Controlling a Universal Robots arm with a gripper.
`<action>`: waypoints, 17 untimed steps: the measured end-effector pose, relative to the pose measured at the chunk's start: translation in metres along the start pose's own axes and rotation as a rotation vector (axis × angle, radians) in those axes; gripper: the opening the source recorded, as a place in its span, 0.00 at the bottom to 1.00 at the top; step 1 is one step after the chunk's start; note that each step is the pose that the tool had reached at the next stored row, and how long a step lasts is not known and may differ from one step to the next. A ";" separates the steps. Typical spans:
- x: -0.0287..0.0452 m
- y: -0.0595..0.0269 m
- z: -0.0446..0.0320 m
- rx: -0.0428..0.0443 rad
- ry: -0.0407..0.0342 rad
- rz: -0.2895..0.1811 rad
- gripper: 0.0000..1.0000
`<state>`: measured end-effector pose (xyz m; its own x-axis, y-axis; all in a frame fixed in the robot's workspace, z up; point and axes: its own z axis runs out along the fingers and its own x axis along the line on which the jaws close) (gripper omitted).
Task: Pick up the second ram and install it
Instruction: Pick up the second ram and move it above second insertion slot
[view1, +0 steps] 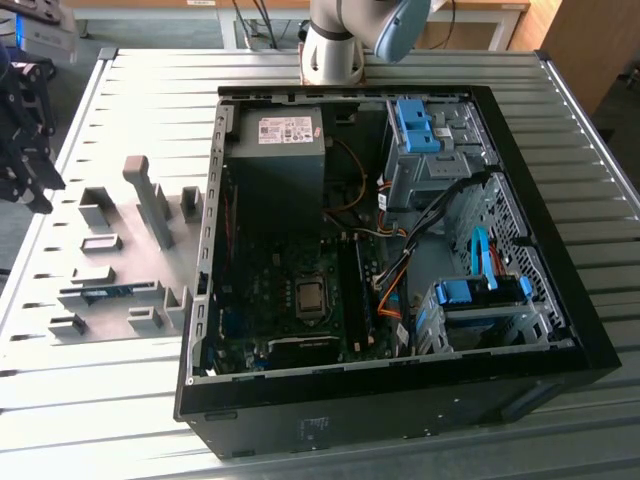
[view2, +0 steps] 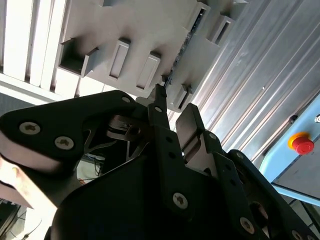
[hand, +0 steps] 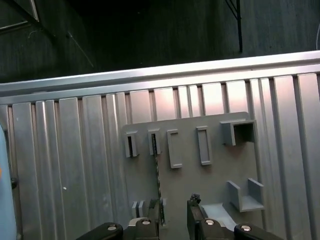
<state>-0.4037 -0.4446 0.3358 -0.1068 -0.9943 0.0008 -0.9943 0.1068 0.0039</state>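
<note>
Fingers of the black two-finger gripper (hand: 175, 206) stand apart, holding nothing, above the grey plastic fixture plate (hand: 215, 170). We see the second ram (hand: 156, 170), a thin blue-green circuit-board strip, standing on edge in its slot blocks, probably so its flat faces can be pinched. In the first wrist view it runs toward one finger rather than the gap. Bare ribbed aluminium table (view1: 150, 90) surrounds the plate, and the open black computer case (view1: 400, 425) sits beside it.

worktop (view1: 150, 90): ribbed bare metal, satin sheen | fixture plate (view1: 120, 215): smooth matt grey plastic | computer case (view1: 400, 420): black painted metal, matt | drive clips (view1: 415, 125): glossy blue plastic | hand (view2: 173, 102): matt black body, bright metal screw heads (view2: 180, 200)
</note>
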 end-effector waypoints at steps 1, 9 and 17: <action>0.0000 0.0000 0.0014 -0.0002 0.0001 -0.016 0.36; 0.0048 -0.0002 0.0157 -0.0004 -0.0013 -0.027 0.36; 0.0067 -0.0006 0.0301 -0.0004 -0.0012 -0.028 0.36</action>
<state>-0.4039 -0.4514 0.3056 -0.0787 -0.9969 -0.0006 -0.9969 0.0787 0.0044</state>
